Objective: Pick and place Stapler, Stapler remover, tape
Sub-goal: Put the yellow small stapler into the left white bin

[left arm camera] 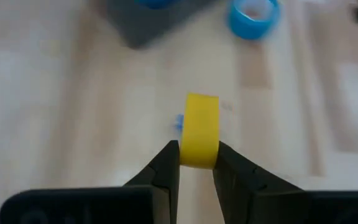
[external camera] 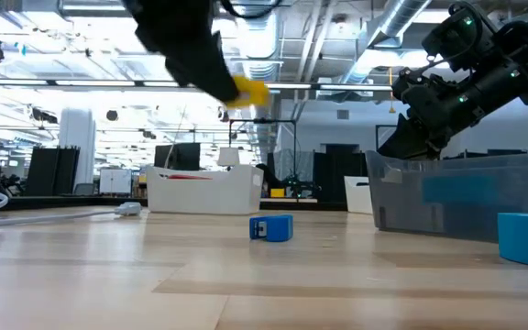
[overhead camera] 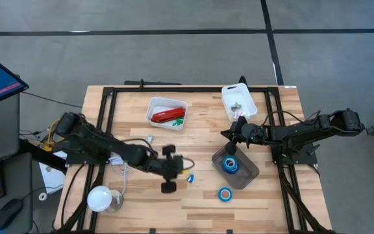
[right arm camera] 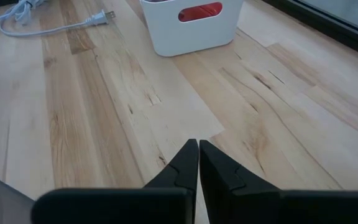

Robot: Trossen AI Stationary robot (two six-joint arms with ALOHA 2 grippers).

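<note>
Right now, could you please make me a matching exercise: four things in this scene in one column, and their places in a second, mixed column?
Things:
1. stapler
2. yellow piece
3. tape roll
4. right gripper

Places:
A. lying bare on the table
B. in the white bin
C. held in the left gripper
D. above the grey tray, jaws shut, empty

Pairs: 1-B, 2-C, 3-A, 4-D

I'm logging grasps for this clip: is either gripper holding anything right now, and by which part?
The left gripper pinches a small yellow piece by its near end, flat sides between the fingers. The right gripper is shut on nothing.
</note>
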